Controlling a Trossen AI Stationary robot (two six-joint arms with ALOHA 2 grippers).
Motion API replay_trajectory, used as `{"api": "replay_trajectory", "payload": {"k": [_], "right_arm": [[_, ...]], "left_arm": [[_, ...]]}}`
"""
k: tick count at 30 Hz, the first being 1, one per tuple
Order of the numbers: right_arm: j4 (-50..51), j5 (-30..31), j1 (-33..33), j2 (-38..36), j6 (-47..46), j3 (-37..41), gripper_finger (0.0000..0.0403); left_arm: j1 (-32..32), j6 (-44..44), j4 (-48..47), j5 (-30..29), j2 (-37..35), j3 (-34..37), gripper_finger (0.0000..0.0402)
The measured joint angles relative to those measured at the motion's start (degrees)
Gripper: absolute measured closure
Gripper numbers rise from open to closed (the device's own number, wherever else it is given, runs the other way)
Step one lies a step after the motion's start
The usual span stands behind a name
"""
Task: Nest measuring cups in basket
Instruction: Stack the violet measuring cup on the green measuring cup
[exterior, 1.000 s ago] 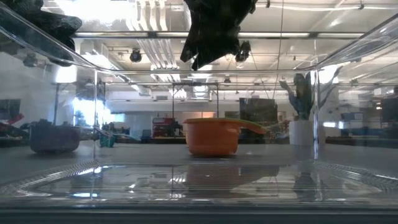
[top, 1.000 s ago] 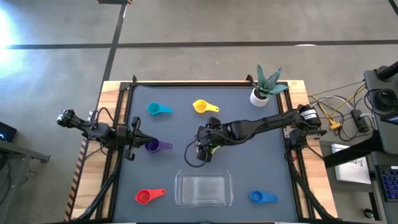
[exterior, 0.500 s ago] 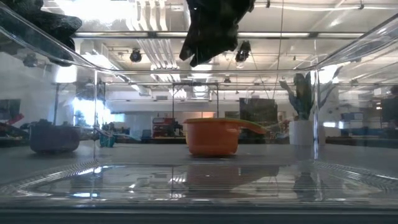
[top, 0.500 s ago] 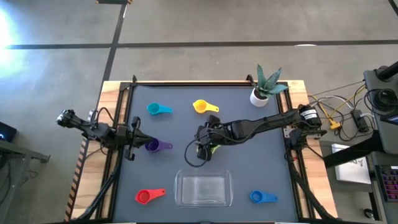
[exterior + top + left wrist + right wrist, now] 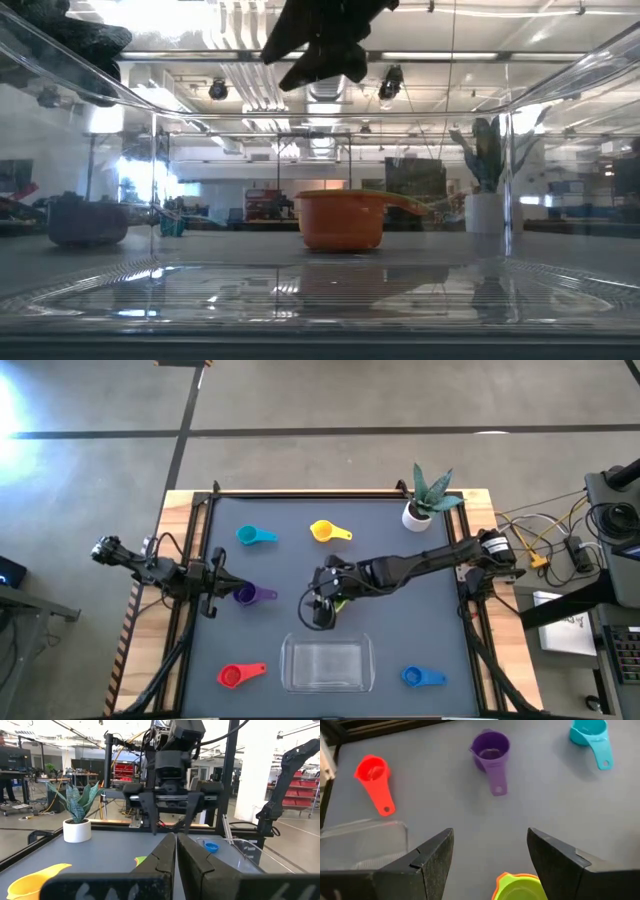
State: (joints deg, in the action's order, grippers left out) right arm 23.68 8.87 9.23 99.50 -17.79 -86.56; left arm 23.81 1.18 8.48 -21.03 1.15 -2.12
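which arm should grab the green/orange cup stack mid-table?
Right, likely. The right gripper hangs open just above the green-in-orange cups, beside the basket. The left gripper is shut at the table's left edge, by the purple cup.

1 camera looks straight down on the dark grey desk (image 5: 400, 630); 1 sits low inside the clear rectangular plastic basket (image 5: 320, 290); 2 wrist cameras look over the desk, both showing the green cup (image 5: 520, 887).

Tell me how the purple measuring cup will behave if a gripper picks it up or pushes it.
The purple measuring cup looks like small moulded plastic, so probably stiff and light. It sits upright on a flat base, so a push would likely slide it rather than roll it. Its short flat handle sticks out to one side, so an off-centre nudge might spin it. The right gripper hangs open, away from it.
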Motion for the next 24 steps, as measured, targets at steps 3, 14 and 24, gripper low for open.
{"api": "replay_trajectory", "payload": {"k": [3, 14, 24], "right_arm": [[-0.02, -0.12, 0.09, 0.0, 1.3, 0.0, 0.0163], [0.02, 0.24, 1.06, -0.29, 4.46, 0.11, 0.0165], [4.41, 8.85, 7.5, -3.9, 4.21, 0.68, 0.0165]], "left_arm": [[-0.02, 0.01, 0.0, -0.01, 0.0, 0.01, 0.0402], [-0.02, 0.01, 0.01, 0.01, 0.0, 0.01, 0.0402], [0.0, 4.51, 2.74, 0.01, 0.0, 0.01, 0.0402]]}}
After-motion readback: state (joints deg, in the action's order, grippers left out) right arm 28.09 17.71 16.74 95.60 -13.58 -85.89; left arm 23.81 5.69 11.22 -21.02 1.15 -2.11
